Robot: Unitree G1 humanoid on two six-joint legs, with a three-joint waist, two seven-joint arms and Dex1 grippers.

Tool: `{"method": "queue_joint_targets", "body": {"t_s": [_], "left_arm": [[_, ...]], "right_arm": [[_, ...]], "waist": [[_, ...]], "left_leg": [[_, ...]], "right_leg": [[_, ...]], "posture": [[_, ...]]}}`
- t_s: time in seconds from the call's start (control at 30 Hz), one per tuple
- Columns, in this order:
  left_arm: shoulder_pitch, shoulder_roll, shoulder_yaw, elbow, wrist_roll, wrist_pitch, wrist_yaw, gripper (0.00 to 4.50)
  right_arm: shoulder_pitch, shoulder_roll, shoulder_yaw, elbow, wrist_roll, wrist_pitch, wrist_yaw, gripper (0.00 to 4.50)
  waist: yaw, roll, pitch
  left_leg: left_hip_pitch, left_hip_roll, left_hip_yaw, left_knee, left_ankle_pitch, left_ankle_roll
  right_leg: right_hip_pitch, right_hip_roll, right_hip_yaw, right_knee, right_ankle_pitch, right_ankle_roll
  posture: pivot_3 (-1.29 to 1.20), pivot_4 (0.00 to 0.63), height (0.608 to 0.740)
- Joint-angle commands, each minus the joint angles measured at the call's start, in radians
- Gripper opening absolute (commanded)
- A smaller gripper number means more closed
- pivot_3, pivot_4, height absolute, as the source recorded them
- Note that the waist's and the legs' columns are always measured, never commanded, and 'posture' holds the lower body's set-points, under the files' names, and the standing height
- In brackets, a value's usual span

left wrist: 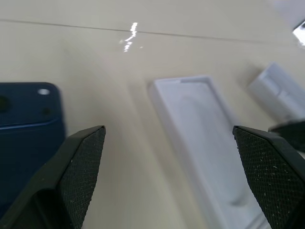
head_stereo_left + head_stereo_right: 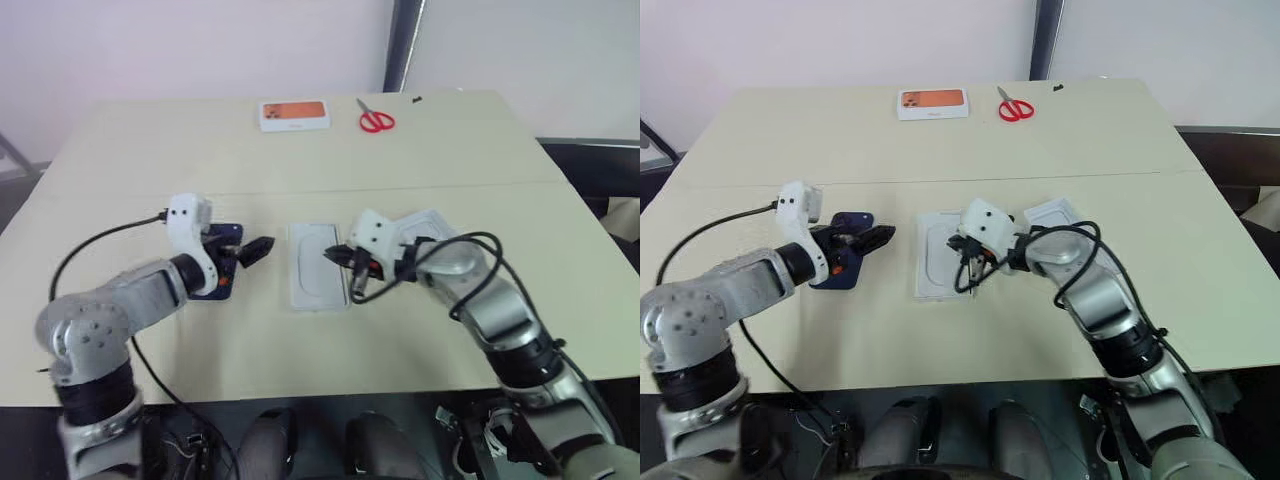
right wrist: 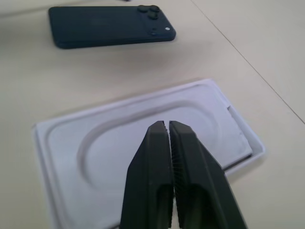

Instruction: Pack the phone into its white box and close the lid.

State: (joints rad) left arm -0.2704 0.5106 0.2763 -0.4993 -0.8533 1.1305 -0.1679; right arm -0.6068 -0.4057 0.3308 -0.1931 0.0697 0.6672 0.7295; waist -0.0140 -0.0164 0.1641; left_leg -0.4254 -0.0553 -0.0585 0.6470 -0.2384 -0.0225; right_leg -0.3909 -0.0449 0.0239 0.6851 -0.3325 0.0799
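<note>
Beige table (image 2: 450,330) is carrying everything, pale wall behind it. Phone (image 2: 845,262) is lying back-up on the table at 9 o'clock from centre, partly under your left gripper (image 2: 262,249), whose jaws are standing wide apart with nothing between them. White box is lying open at dead centre, insert showing. Your right gripper (image 2: 337,256) is hovering over the box's 3 o'clock edge, fingers pressed together and gripping nothing. Lid is sitting just past that wrist at 3 o'clock, mostly hidden by the arm.

Risks as I'm judging them:
- Closed right fingers are sitting above the box; any low sweep could shove it off line.
- Phone is glossy and flat on the table; a top pinch may be slipping or just skating it along.
- Right arm cable (image 2: 470,262) is looping near the box and could snag its rim.
- Phone needs carrying only a short way to reach the box; a low pass would be clipping it.

Count: one phone, one lid, one white box, one small orange-printed box (image 2: 294,114) and one pair of red scissors (image 2: 376,120), both at 12 o'clock.
</note>
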Motion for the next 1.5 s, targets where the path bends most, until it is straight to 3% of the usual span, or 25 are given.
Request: {"method": "queue_joint_targets", "body": {"t_s": [0.03,0.27,0.53,1.03,1.17,1.3,1.5], "left_arm": [[0.126,0.093,-0.073,-0.028,0.186,-0.321,-0.230,4.50],[0.326,0.147,-0.070,0.015,0.289,-0.608,-0.462,4.50],[0.448,0.178,-0.086,0.000,0.313,-0.687,-0.595,4.50],[0.441,0.131,-0.118,-0.024,0.316,-0.679,-0.576,4.50],[0.433,0.128,-0.109,-0.022,0.311,-0.672,-0.566,4.50],[0.436,0.127,-0.100,-0.021,0.308,-0.663,-0.554,4.50],[0.398,0.115,-0.067,-0.005,0.292,-0.570,-0.465,4.50]], "right_arm": [[-0.054,0.069,0.028,0.080,-0.058,0.010,-0.094,0.05],[-0.125,0.170,0.081,0.250,-0.135,-0.001,-0.173,0.05],[-0.149,0.212,0.079,0.352,-0.203,-0.009,-0.256,0.05],[-0.069,0.098,0.119,0.163,-0.285,-0.061,-0.199,0.05],[-0.032,0.074,0.114,0.052,-0.228,-0.051,-0.094,0.05],[0.046,-0.018,0.162,-0.051,-0.189,0.003,0.045,0.05],[0.031,0.012,0.123,-0.061,-0.173,-0.011,0.030,0.05]], "waist": [[-0.001,0.000,0.000],[0.002,0.001,0.000],[-0.001,0.001,0.001],[-0.002,0.001,0.001],[-0.001,0.001,0.001],[0.004,0.001,0.001],[-0.003,0.002,0.001]], "left_leg": [[0.000,0.000,0.000,-0.001,0.000,0.000],[0.000,0.000,0.000,-0.002,0.000,0.001],[0.000,0.000,0.000,-0.002,-0.003,0.006],[0.000,0.000,0.000,-0.002,-0.005,0.008],[0.000,0.000,0.000,-0.002,-0.005,0.008],[0.000,0.000,-0.001,-0.001,-0.005,0.009],[0.000,0.000,-0.001,-0.002,-0.006,0.009]], "right_leg": [[0.000,0.000,0.000,0.000,0.000,0.000],[0.000,-0.001,0.000,-0.002,0.000,0.000],[-0.001,-0.001,0.000,-0.001,0.000,0.000],[-0.001,-0.001,0.000,-0.001,0.000,0.000],[-0.001,-0.001,0.000,-0.001,0.000,0.000],[0.001,-0.001,-0.001,-0.002,0.000,0.000],[0.000,-0.001,-0.001,-0.001,0.000,0.000]], "posture": [[0.00,0.150,0.740],[0.00,0.150,0.740],[0.00,0.150,0.740],[0.00,0.150,0.740],[0.00,0.150,0.740],[0.00,0.150,0.740],[0.00,0.150,0.740]]}}
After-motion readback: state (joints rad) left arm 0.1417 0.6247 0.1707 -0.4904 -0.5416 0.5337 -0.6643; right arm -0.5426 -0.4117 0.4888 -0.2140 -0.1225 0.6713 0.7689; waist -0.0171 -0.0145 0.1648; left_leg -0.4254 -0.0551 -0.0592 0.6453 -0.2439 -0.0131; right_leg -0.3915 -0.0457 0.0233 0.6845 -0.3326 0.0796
